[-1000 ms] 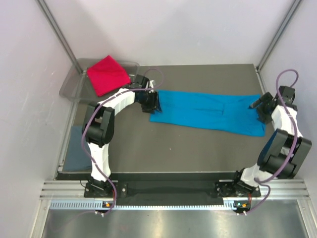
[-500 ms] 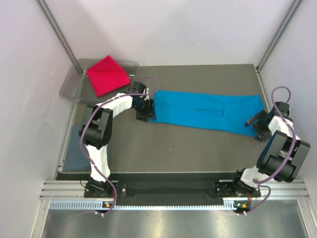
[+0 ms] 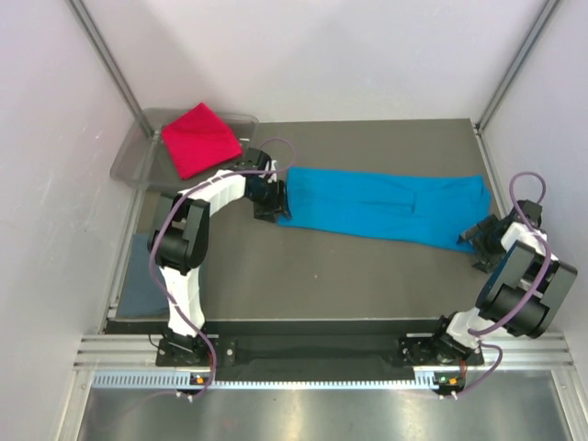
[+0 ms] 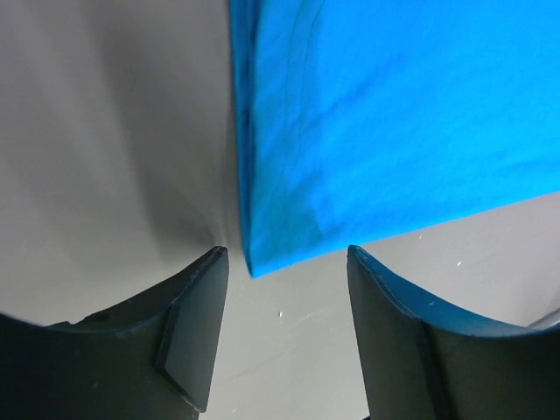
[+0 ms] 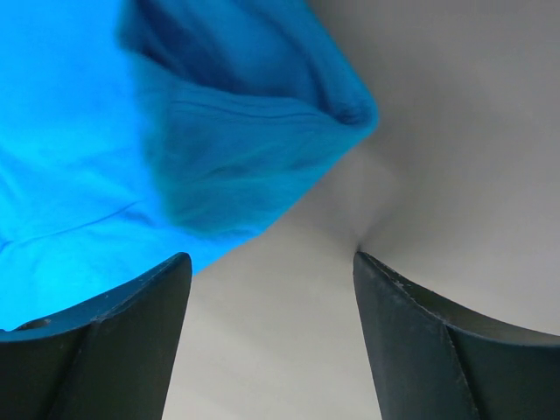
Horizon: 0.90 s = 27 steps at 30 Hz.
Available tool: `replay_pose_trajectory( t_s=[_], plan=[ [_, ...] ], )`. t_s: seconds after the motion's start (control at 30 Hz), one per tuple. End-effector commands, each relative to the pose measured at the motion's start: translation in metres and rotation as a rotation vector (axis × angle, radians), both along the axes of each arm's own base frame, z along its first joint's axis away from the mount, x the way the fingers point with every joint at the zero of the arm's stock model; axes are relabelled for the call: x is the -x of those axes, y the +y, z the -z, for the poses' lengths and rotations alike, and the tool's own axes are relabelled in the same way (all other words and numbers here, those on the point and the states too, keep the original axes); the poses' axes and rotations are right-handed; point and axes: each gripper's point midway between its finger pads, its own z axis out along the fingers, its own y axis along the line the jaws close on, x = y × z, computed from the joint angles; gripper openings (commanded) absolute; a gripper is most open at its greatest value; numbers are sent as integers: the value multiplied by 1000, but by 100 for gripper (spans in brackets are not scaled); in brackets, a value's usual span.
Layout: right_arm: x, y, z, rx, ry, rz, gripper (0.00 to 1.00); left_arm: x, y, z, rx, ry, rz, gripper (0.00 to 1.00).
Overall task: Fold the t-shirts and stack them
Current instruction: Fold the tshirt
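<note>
The turquoise shirt lies in a long strip across the middle of the table. The left gripper is at its left end and the right gripper at its right end near the table's right edge, both with jaws apart. The red shirt rests in the tray at the far-left corner.

A folded turquoise-blue t-shirt fills the upper left, its rounded corner and stitched hem lying on the grey table. The right gripper stands below with its two dark fingers spread wide, bare tabletop between them and nothing held.
</note>
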Motion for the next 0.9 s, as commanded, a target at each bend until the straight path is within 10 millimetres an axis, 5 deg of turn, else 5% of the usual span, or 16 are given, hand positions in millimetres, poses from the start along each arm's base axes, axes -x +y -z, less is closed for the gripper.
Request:
replay_pose_trajectory(
  t_s=[0.0, 0.23, 0.33, 0.4, 0.43, 0.67, 0.87],
  plan=[
    [0, -10, 3, 5, -9, 31, 74, -5, -4, -2, 26, 15, 14, 61],
    [-6, -12, 3, 21, -64, 44, 68, 4, 1, 12, 3, 58, 13, 52],
    [-18, -15, 4, 19, -106, 43, 63, 3, 2, 20, -1, 76, 11, 30],
    [-24, -16, 5, 11, -126, 44, 58, 1, 5, 26, -17, 82, 8, 3],
    [-27, -18, 7, 15, -136, 44, 55, -2, 6, 26, -25, 75, 10, 0],
    [-47, -21, 13, -12, -186, 41, 20, 16, 18, 22, -48, 71, 16, 0],
    [-74, -22, 7, -6, -238, 24, 10, 53, 22, 22, -51, 80, 21, 0]
  ],
)
